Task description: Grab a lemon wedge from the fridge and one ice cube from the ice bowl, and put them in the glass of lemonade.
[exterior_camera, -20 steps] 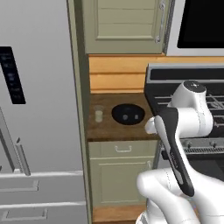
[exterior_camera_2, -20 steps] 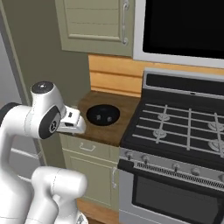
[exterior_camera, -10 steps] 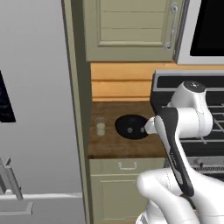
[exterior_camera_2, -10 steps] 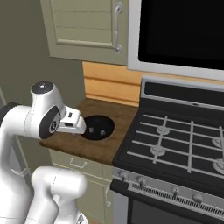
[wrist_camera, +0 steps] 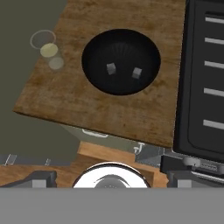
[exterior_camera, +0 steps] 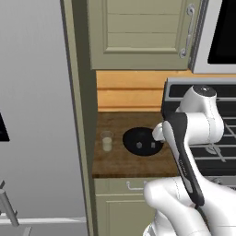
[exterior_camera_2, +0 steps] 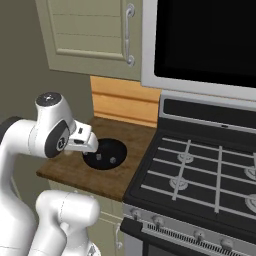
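Note:
The black ice bowl (wrist_camera: 121, 61) sits on the wooden counter (wrist_camera: 52, 94) with two ice cubes (wrist_camera: 111, 68) in it. The glass of lemonade (wrist_camera: 47, 49) stands just left of the bowl (exterior_camera: 142, 141), close to the fridge side; the glass (exterior_camera: 107, 140) is upright. My gripper (wrist_camera: 113, 177) hangs open and empty above the counter's front edge, nearer me than the bowl (exterior_camera_2: 105, 154). The grey fridge (exterior_camera: 37, 115) stands at the left with its door shut. The lemon wedge is out of view.
A black gas stove (exterior_camera_2: 200, 170) with raised grates borders the counter on the right, and a dark microwave (exterior_camera_2: 205, 40) hangs above it. Olive-green cabinets (exterior_camera: 143, 32) hang over the counter. A drawer front (wrist_camera: 94, 133) lies below the counter edge.
The whole picture has shifted and grown: the base has driven closer to the counter, so less of the fridge is in frame. The arm keeps its pose and the gripper stays open.

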